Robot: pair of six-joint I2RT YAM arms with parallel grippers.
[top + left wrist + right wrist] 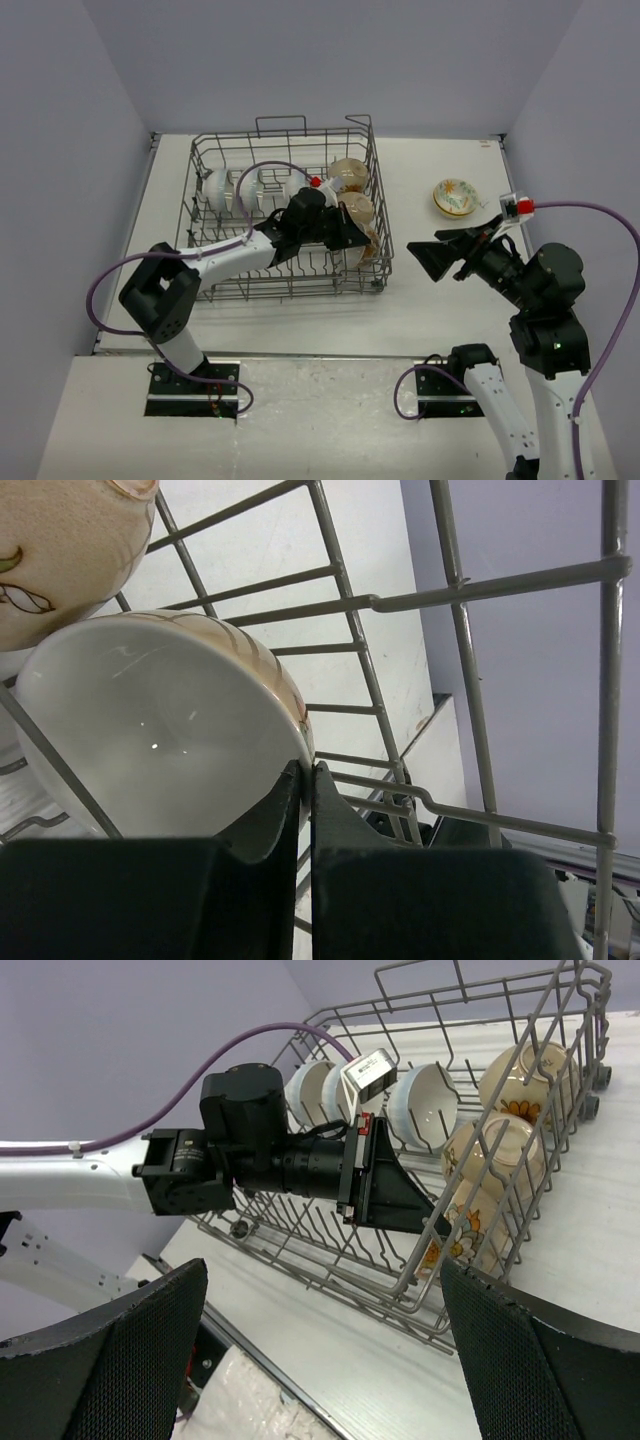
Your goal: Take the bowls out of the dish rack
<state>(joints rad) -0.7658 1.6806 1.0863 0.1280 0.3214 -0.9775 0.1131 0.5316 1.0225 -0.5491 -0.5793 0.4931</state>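
The grey wire dish rack stands at centre left. Three white bowls stand on edge in its back rows. Three yellow-floral bowls stand along its right side. My left gripper reaches inside the rack and is shut on the rim of the nearest floral bowl. In the left wrist view the fingertips pinch that bowl's rim, and its white inside shows. My right gripper is open and empty, right of the rack. The right wrist view shows the rack and the held bowl.
Two nested floral bowls sit on the table right of the rack, behind my right gripper. Rack wires stand close around my left gripper. Purple walls close in the table on three sides.
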